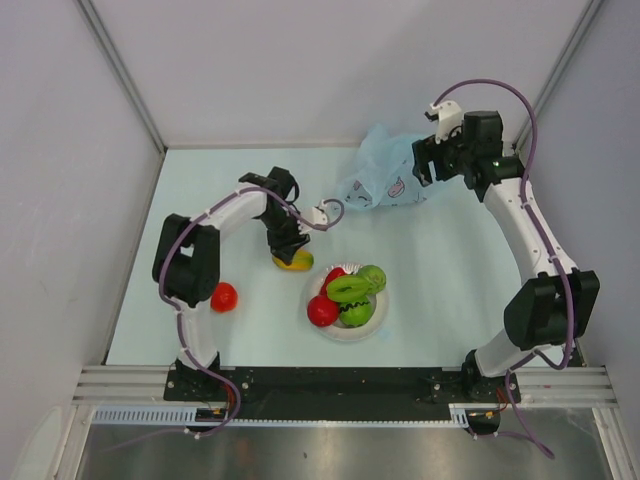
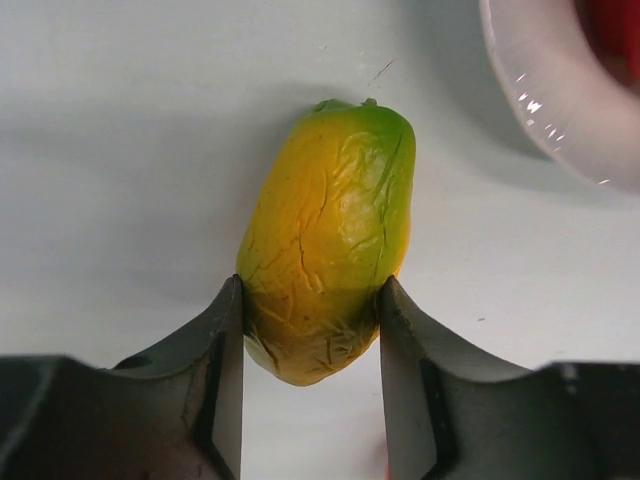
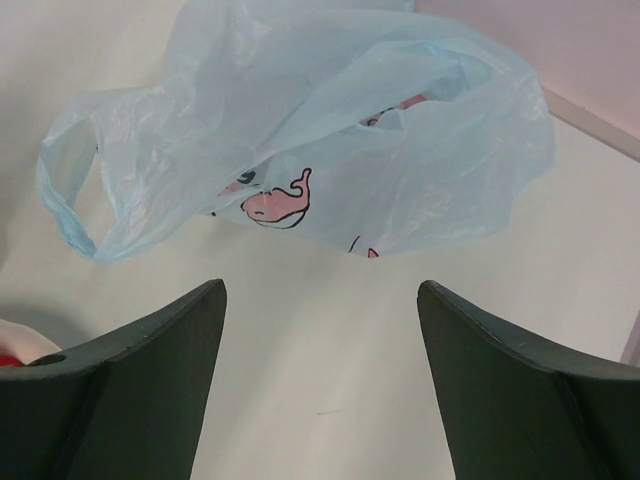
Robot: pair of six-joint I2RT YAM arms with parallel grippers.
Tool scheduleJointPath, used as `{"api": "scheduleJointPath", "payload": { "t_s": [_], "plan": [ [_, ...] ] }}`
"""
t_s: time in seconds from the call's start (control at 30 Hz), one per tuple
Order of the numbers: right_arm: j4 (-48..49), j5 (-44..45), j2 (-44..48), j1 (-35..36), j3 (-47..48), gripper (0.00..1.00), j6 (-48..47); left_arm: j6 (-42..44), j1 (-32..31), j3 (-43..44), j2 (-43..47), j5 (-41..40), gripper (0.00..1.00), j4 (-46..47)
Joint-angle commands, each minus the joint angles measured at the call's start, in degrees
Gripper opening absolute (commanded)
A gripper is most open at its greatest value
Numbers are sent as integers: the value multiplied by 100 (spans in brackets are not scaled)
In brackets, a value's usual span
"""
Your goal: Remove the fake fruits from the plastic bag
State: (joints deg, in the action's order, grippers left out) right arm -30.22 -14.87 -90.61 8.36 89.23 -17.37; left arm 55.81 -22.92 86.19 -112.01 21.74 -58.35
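Two arms work one pale table [image 1: 450, 270] walled by grey panels [image 1: 60, 150]. The left arm [image 1: 215, 225] bends inward toward the centre. The right arm [image 1: 525, 225] reaches to the far right.

Light-blue translucent plastic bag [image 3: 330, 130]: largest loose item. It lies crumpled on the table at the far side, right of centre, well apart from the plate. A pink-and-dark cartoon whale print [image 3: 277, 205] shows on its near face. One handle loop [image 3: 62, 200] trails out to the left in the right wrist view. Contents can't be made out through the film.

White round plate [image 1: 345, 333]: on the table near the front edge, about centre. It carries a heap of glossy red and green fake fruits [image 1: 347, 290], touching one another.

Right gripper [image 3: 320, 300]: just beside the bag, on its right in the top view. Fingers are spread wide with nothing between them and are clear of the plastic.

Left gripper [image 2: 310, 300]: just left of the plate, pointing down. Jaws are clenched on the yellow-orange oblong plastic fruit [image 2: 325, 230], one finger against each flank of its lower end. The fruit's green tip points away from the wrist camera. Cannot tell whether it rests on the table or hangs just above.

Small red round fruit [image 1: 224, 296]: alone on the table beside the left arm's elbow, well apart from the plate and bag.
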Motion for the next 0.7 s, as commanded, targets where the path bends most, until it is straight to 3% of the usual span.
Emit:
{"api": "scheduleJointPath", "payload": {
  "t_s": [0.0, 0.07, 0.17, 0.33, 0.5, 0.67],
  "plan": [
    [-274, 186, 281, -19, 24, 82, 75, -1295, 199, 284, 284, 944, 27, -221],
    [-327, 230, 307, -10, -2, 82, 119, -1817, 348, 162, 547, 1593, 25, -178],
    [-292, 309, 351, -27, -160, 82, 216, -2854, 489, -277, 1003, 1886, 20, 286],
    [-309, 318, 360, -10, -257, 82, 251, -4252, 683, -928, 1523, 1983, 21, 982],
    [-388, 389, 324, -19, -292, 82, 172, -5439, 754, -1533, 1813, 2791, 23, 1351],
    [-415, 389, 377, -19, -398, 82, 155, -6598, 762, -2341, 2156, 2687, 23, 2247]
  ]
}}
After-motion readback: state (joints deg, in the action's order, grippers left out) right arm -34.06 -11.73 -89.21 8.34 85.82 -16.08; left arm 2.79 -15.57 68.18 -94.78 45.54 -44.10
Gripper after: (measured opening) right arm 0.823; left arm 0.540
